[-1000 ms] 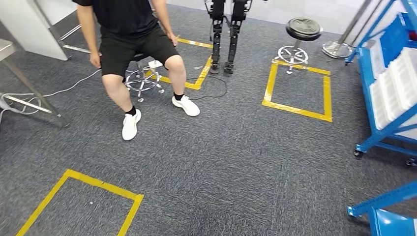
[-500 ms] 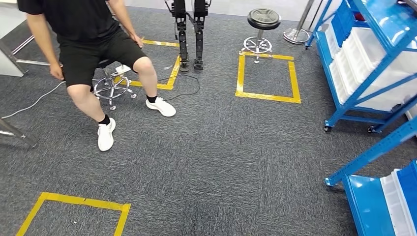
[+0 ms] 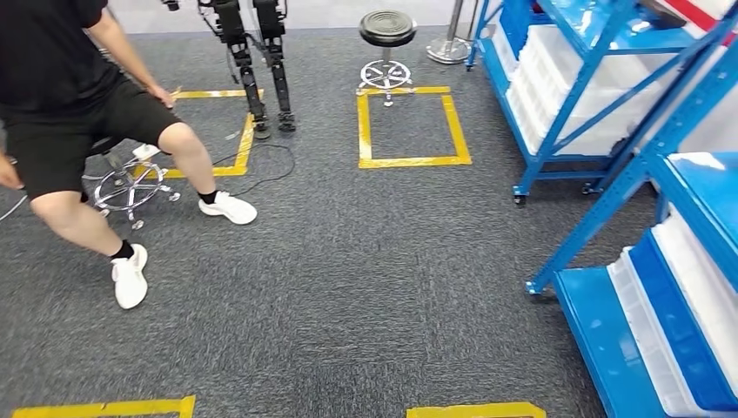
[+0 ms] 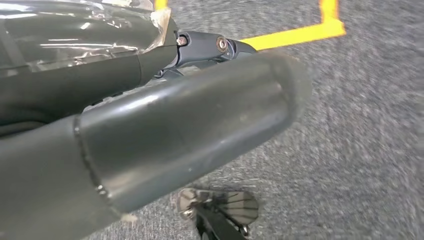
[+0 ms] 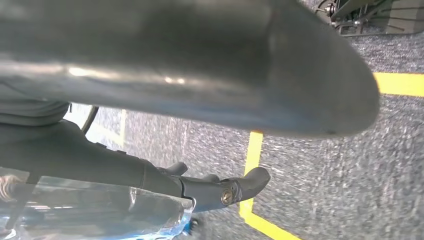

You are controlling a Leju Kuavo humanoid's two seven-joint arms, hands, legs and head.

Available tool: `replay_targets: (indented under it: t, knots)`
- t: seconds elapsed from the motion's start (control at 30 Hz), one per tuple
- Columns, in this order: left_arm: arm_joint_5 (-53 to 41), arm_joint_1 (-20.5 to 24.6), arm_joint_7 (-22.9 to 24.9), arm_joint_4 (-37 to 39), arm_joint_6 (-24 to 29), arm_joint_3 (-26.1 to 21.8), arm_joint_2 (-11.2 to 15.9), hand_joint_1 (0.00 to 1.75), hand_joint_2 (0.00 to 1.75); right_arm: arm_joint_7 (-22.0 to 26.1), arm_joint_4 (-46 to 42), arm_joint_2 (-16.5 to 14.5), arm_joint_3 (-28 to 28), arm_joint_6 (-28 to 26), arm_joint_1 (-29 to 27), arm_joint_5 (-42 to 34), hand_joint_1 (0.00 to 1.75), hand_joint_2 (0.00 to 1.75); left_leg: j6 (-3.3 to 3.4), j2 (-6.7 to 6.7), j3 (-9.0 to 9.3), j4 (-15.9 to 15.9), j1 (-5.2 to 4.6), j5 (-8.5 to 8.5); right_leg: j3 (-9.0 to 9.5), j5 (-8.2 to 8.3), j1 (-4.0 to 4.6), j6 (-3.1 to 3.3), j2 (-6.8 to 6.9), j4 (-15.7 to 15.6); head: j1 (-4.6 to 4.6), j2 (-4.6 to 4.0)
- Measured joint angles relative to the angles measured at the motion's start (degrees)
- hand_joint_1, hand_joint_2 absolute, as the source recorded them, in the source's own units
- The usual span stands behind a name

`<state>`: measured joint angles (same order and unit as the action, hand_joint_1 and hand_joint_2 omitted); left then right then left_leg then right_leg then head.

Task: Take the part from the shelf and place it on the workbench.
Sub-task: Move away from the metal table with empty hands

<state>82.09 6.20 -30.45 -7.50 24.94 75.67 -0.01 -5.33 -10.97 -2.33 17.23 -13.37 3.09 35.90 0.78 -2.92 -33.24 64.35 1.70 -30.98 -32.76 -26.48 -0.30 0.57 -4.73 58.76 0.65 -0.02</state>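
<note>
Two blue shelf racks stand on the right of the head view. The far rack (image 3: 570, 83) carries white bins (image 3: 557, 61), and the near rack (image 3: 674, 287) has white and blue trays on its low level. No single part can be told apart in them. In the left wrist view my left hand (image 4: 200, 90) hangs over grey carpet, its thick grey thumb (image 4: 190, 130) and dark fingers (image 4: 210, 47) stretched out with nothing in them. My right hand (image 5: 200, 100) hangs the same way, fingers (image 5: 235, 187) straight and holding nothing.
A person (image 3: 78, 113) sits on a chrome-based stool (image 3: 130, 187) at the left, feet out on the carpet. Another robot's legs (image 3: 261, 70) and a black stool (image 3: 387, 30) stand at the back. Yellow tape squares (image 3: 409, 161) mark the floor, with a cable (image 3: 270, 170) beside one.
The whole picture has swung right, so the camera has turned. The person and tape squares now sit further left, and the blue racks take up more of the right side.
</note>
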Motion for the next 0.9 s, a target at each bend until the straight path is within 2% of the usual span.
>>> replay_targets:
  t: [0.03, 0.07, 0.1, 0.13, 0.17, 0.23, 0.27, 0.3, 0.33, 0.37, 0.4, 0.43, 0.47, 0.5, 0.53, 0.57, 0.6, 0.63, 0.67, 0.7, 0.73, 0.77, 0.8, 0.83, 0.87, 0.9]
  knots:
    - [-0.01, -0.01, 0.01, 0.0, 0.0, 0.01, 0.02, 0.0, 0.0, 0.0, 0.0, -0.03, -0.01, 0.01, 0.06, 0.02, 0.0, 0.0, 0.14, -1.07, 1.04, -2.79, -0.03, 1.18, -0.14, 0.0, 0.08, -0.17, -0.64, 0.1, 0.02, 0.0]
    - [-0.02, 0.01, 0.02, 0.0, 0.02, 0.03, 0.03, 0.0, 0.0, -0.01, 0.0, -0.04, 0.0, 0.01, 0.09, 0.05, 0.0, 0.0, 0.26, -1.82, 1.52, -4.28, -0.16, 1.63, -0.46, 0.05, 0.15, -0.45, -1.23, 0.16, 0.02, 0.0]
    - [-0.03, 0.06, 0.04, 0.0, 0.04, 0.04, 0.04, 0.0, 0.0, -0.01, 0.0, -0.06, 0.0, 0.02, 0.07, 0.09, 0.0, 0.0, 0.4, -1.71, 1.62, -4.77, -0.37, 1.65, -0.79, 0.14, 0.18, -0.82, -1.82, 0.19, 0.02, 0.0]
    - [-0.04, 0.13, 0.05, -0.01, 0.07, 0.05, 0.02, 0.0, 0.0, -0.01, 0.0, -0.03, 0.01, 0.01, -0.03, 0.12, 0.0, 0.0, 0.68, -0.93, 1.67, -4.93, -0.48, 1.81, -1.14, 0.27, 0.07, -1.21, -2.33, 0.06, 0.03, 0.0]
    - [-0.03, 0.21, 0.06, -0.01, 0.1, 0.06, -0.02, 0.0, 0.0, -0.02, 0.0, 0.01, 0.01, 0.01, -0.15, 0.16, 0.0, 0.0, 1.07, -0.3, 1.82, -5.27, -0.54, 2.06, -1.47, 0.24, 0.06, -1.49, -1.94, 0.32, 0.03, 0.0]
    - [-0.02, 0.25, 0.07, -0.01, 0.15, 0.07, -0.06, 0.0, 0.0, -0.02, 0.0, 0.04, 0.01, 0.01, -0.18, 0.25, 0.0, 0.0, 1.82, 1.17, 2.14, -6.05, -0.45, 2.59, -3.04, -1.36, 0.1, -1.57, 0.81, 3.2, 0.2, 0.0]
    - [-0.01, 0.21, 0.07, -0.01, 0.16, 0.07, -0.07, 0.0, 0.0, -0.02, 0.0, 0.04, 0.01, 0.01, -0.11, 0.29, 0.0, 0.0, 2.01, 2.01, 2.2, -6.24, -0.5, 2.7, -4.59, -2.95, -0.03, -1.44, 2.5, 6.35, 0.28, 0.0]
    - [0.01, 0.15, 0.08, 0.0, 0.17, 0.07, -0.06, 0.0, 0.0, -0.02, 0.0, 0.02, 0.01, 0.01, -0.02, 0.32, 0.0, 0.0, 2.11, 2.89, 2.18, -6.28, -0.58, 2.7, -6.59, -4.76, -0.18, -1.4, 3.47, 10.18, 0.36, 0.0]
    - [0.02, 0.09, 0.08, 0.0, 0.17, 0.07, -0.06, 0.0, 0.0, -0.02, 0.0, 0.01, 0.01, 0.01, 0.03, 0.32, 0.0, 0.0, 2.11, 3.77, 2.13, -6.28, -0.64, 2.67, -8.38, -6.16, -0.4, -1.55, 3.83, 13.74, 0.41, 0.0]
    - [0.02, 0.08, 0.09, 0.0, 0.17, 0.07, -0.06, 0.0, 0.0, -0.02, 0.0, 0.01, 0.01, 0.01, -0.01, 0.32, 0.0, 0.0, 2.07, 4.6, 2.09, -6.27, -0.66, 2.63, -9.38, -6.78, -0.65, -1.92, 4.0, 15.83, 0.39, 0.0]
    - [0.02, 0.09, 0.09, 0.0, 0.17, 0.07, -0.06, 0.0, 0.0, -0.02, 0.0, 0.02, 0.01, 0.0, -0.1, 0.32, 0.0, 0.0, 1.98, 5.34, 2.09, -6.26, -0.64, 2.57, -9.11, -6.45, -0.9, -2.52, 4.18, 15.57, 0.4, 0.0]
    - [0.02, 0.11, 0.09, 0.0, 0.16, 0.08, -0.07, 0.0, 0.0, -0.02, 0.0, 0.04, 0.01, 0.0, -0.19, 0.32, 0.0, 0.0, 1.83, 6.01, 2.16, -6.25, -0.59, 2.47, -7.6, -5.34, -1.16, -3.21, 4.6, 12.96, 0.42, 0.0]
    - [0.02, 0.12, 0.09, 0.0, 0.16, 0.08, -0.07, 0.0, 0.0, -0.02, 0.0, 0.06, 0.01, 0.01, -0.24, 0.32, 0.0, 0.0, 1.6, 6.66, 2.31, -6.23, -0.54, 2.33, -5.15, -3.87, -1.43, -3.86, 5.63, 8.68, 0.42, 0.0]
    - [0.02, 0.11, 0.09, 0.01, 0.15, 0.08, -0.05, 0.0, 0.0, -0.02, 0.0, 0.05, 0.01, 0.01, -0.19, 0.32, 0.0, 0.0, 1.25, 7.25, 2.5, -6.18, -0.61, 2.11, -2.96, -2.49, -1.55, -4.18, 7.1, 4.72, 0.43, 0.01]
    - [0.03, 0.1, 0.1, 0.01, 0.16, 0.08, -0.04, 0.0, 0.0, -0.02, 0.0, 0.03, 0.01, 0.01, -0.08, 0.33, 0.0, 0.0, 0.83, 7.81, 2.77, -6.14, -0.7, 1.85, -1.32, -1.49, -1.43, -4.14, 8.32, 1.85, 0.39, 0.01]
    - [0.03, 0.12, 0.12, 0.02, 0.16, 0.08, -0.02, 0.0, 0.0, -0.02, 0.0, -0.01, 0.01, 0.01, 0.02, 0.36, 0.0, 0.0, 0.39, 8.36, 3.09, -6.15, -0.8, 1.62, -0.45, -0.93, -1.22, -3.8, 9.11, 0.33, 0.33, 0.01]
    - [0.02, 0.17, 0.14, 0.02, 0.17, 0.08, -0.02, 0.0, 0.0, -0.02, 0.0, -0.02, 0.01, 0.01, 0.09, 0.38, 0.0, 0.0, -0.04, 8.95, 3.46, -6.3, -0.84, 1.45, -0.53, -0.74, -0.84, -3.31, 9.12, 0.17, 0.26, 0.01]
    - [0.01, 0.28, 0.15, 0.01, 0.17, 0.09, -0.05, 0.0, 0.0, -0.02, 0.0, 0.02, 0.02, 0.0, 0.11, 0.39, 0.0, 0.0, -0.47, 9.59, 3.87, -6.5, -0.74, 1.32, -0.49, -0.64, -0.57, -2.8, 8.46, -0.01, 0.22, 0.0]
    - [-0.02, 0.45, 0.15, -0.01, 0.17, 0.09, -0.1, 0.0, 0.0, -0.03, 0.0, 0.07, 0.02, 0.0, 0.07, 0.4, 0.0, 0.0, -0.86, 9.62, 4.15, -6.48, -0.5, 1.05, -0.39, -0.55, -0.87, -2.29, 7.75, -0.21, 0.16, 0.0]
    - [-0.04, 0.57, 0.17, -0.03, 0.19, 0.1, -0.14, 0.0, 0.0, -0.04, 0.0, 0.13, 0.03, -0.01, 0.06, 0.4, 0.0, 0.0, -1.15, 8.79, 4.07, -5.75, -0.28, 0.3, -0.25, -0.41, -1.08, -1.76, 7.1, -0.41, 0.07, 0.0]
    - [-0.07, 0.64, 0.21, -0.04, 0.2, 0.11, -0.16, 0.0, 0.0, -0.09, 0.0, 0.16, 0.03, -0.02, 0.06, 0.4, 0.0, 0.0, -1.33, 7.34, 3.37, -3.79, -0.1, -1.1, 0.01, -0.23, -1.38, -1.15, 6.47, -0.61, -0.05, 0.0]
    - [-0.08, 0.63, 0.31, -0.04, 0.23, 0.13, -0.16, 0.0, 0.0, -0.15, 0.0, 0.17, 0.03, -0.03, 0.08, 0.41, 0.0, 0.0, -1.37, 5.51, 1.97, -0.54, 0.05, -3.02, 0.15, -0.08, -1.56, -0.68, 5.82, -0.7, -0.2, 0.0]
    - [-0.07, 0.55, 0.44, -0.04, 0.27, 0.14, -0.16, 0.0, 0.0, -0.22, 0.0, 0.15, 0.03, -0.04, 0.11, 0.43, 0.0, 0.0, -1.33, 4.07, 0.01, 3.58, 0.05, -5.06, 0.12, -0.01, -1.28, -0.36, 5.15, -0.7, -0.28, 0.0]
    - [-0.07, 0.45, 0.57, -0.04, 0.31, 0.15, -0.16, 0.0, 0.0, -0.31, 0.0, 0.11, 0.03, -0.05, 0.12, 0.44, 0.0, 0.0, -1.29, 3.3, -2.03, 7.55, 0.05, -6.59, 0.11, 0.01, -1.02, -0.19, 4.36, -0.69, -0.33, 0.0]
    - [-0.06, 0.34, 0.68, -0.04, 0.33, 0.15, -0.16, 0.0, 0.0, -0.37, 0.0, 0.06, 0.04, -0.05, 0.1, 0.46, 0.0, 0.0, -1.24, 2.94, -3.58, 10.16, 0.03, -7.08, 0.16, 0.0, -0.78, -0.18, 3.5, -0.68, -0.32, 0.0]
    - [-0.05, 0.24, 0.73, -0.04, 0.34, 0.16, -0.15, 0.0, 0.0, -0.44, 0.0, 0.03, 0.04, -0.05, 0.04, 0.47, 0.0, 0.0, -1.14, 2.79, -4.22, 10.64, 0.03, -6.33, 0.27, -0.01, -0.62, -0.17, 2.64, -0.66, -0.32, 0.0]
